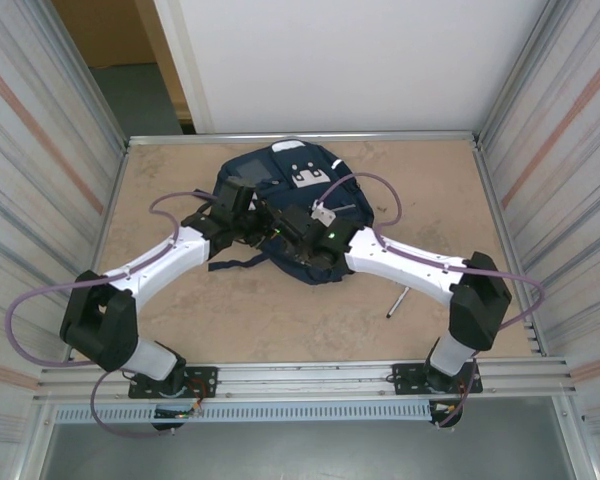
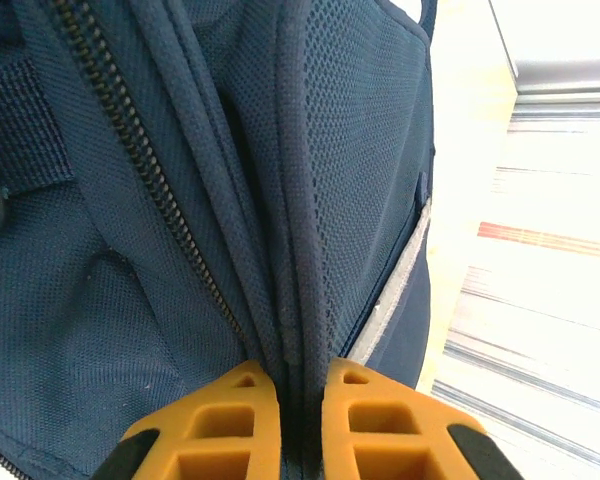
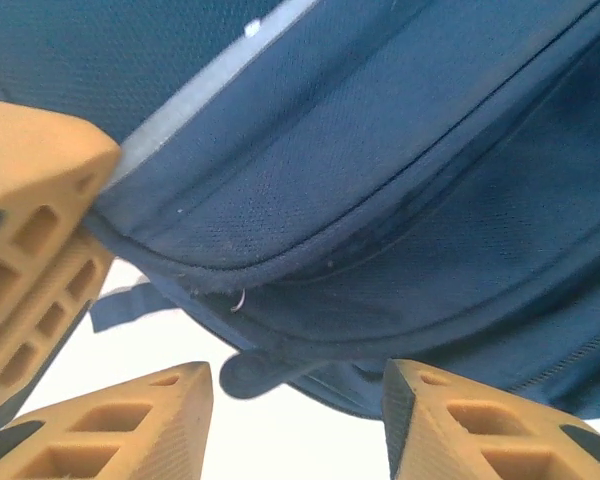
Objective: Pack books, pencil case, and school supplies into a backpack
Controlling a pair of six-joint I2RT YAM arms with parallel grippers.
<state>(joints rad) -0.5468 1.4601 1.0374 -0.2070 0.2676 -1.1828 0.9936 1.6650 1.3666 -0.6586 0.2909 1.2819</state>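
Backpack (image 1: 265, 165): navy fabric with a pale grey-white patch at its far end, by far the biggest item. It lies mid-bench (image 1: 310, 320), slightly toward the far side, with dark straps trailing off its near-left edge. Close up there is a mesh panel, piped seams, a zip track running diagonally and a grey reflective stripe along one edge. One piped seam fold is pinched in the left tool (image 2: 302, 375). Can't tell whether the zip is done up.
Pen (image 1: 398, 302): thin and silver-grey, flat on the bench near-right of the backpack, apart from it, lying diagonally.
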